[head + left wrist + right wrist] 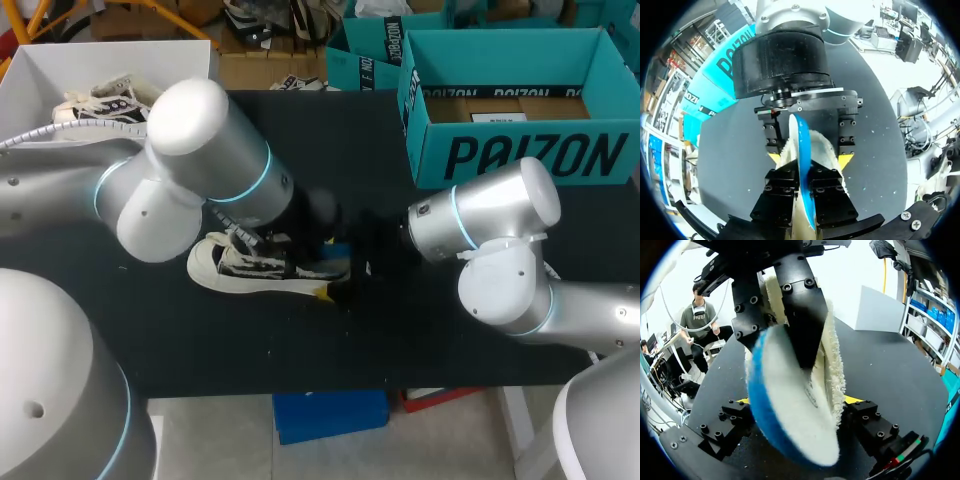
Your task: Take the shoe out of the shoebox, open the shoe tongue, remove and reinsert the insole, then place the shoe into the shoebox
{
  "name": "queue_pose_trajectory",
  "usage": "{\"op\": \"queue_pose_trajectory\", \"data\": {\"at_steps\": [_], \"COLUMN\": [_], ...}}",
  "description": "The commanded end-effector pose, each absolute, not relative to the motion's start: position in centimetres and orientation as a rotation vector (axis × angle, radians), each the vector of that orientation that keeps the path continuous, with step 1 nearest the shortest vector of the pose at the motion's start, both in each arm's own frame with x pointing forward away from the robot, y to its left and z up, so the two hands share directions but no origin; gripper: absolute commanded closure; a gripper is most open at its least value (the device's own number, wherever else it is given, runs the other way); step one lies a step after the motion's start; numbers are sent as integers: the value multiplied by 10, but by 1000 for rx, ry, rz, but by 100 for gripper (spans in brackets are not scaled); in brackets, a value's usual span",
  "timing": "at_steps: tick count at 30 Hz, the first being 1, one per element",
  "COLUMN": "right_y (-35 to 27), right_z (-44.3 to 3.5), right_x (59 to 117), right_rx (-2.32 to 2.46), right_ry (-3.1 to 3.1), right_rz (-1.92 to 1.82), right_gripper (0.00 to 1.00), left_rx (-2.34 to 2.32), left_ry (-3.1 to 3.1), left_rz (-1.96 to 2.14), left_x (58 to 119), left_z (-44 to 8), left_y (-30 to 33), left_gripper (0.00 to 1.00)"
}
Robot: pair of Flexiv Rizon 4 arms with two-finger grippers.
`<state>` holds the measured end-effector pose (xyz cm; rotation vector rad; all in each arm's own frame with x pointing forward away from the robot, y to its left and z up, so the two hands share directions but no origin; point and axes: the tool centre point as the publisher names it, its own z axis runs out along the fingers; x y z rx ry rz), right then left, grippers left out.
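Observation:
A cream and black sneaker (245,268) sits on its sole in the middle of the black table (300,350). Both grippers are at its heel, the left one holding the insole (335,250), which is white and fleecy with a blue underside. My left gripper (802,172) pinches the insole (799,145) flat between its black fingers. My right gripper (797,400) stands wide, its yellow tips (852,399) on either side of the shoe's heel. In the head view the fingers themselves are lost in dark shadow. The open teal shoebox (520,150) stands at the back right.
A white box (40,70) at the back left holds another sneaker (105,100). A second teal box (365,55) stands behind the table's far edge. My left arm's bulky elbow (190,170) hangs over the shoe's toe end.

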<state>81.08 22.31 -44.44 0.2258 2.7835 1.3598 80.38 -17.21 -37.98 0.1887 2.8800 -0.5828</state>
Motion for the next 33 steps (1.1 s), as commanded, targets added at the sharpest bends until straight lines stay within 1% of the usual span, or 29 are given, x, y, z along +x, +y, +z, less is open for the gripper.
{"op": "queue_pose_trajectory", "data": {"at_steps": [1, 10, 16, 24, 33], "right_y": [223, 223, 223, 223, 223], "right_z": [-446, -446, -446, -446, -446], "right_x": [812, 812, 812, 812, 812], "right_rx": [227, 227, 227, 227, 227], "right_ry": [2783, 2783, 2783, 2783, 2783], "right_rz": [1361, 1361, 1361, 1361, 1361], "right_gripper": [100, 100, 100, 100, 100], "left_rx": [197, 152, 93, -28, -42], "left_ry": [2877, 2868, 2899, 2829, 2707], "left_rz": [-623, -796, -1024, -1280, -1552], "left_x": [789, 760, 754, 759, 753], "left_z": [-357, -319, -287, -218, -140], "left_y": [-144, -116, -112, -127, -158], "left_gripper": [100, 100, 100, 100, 100]}}
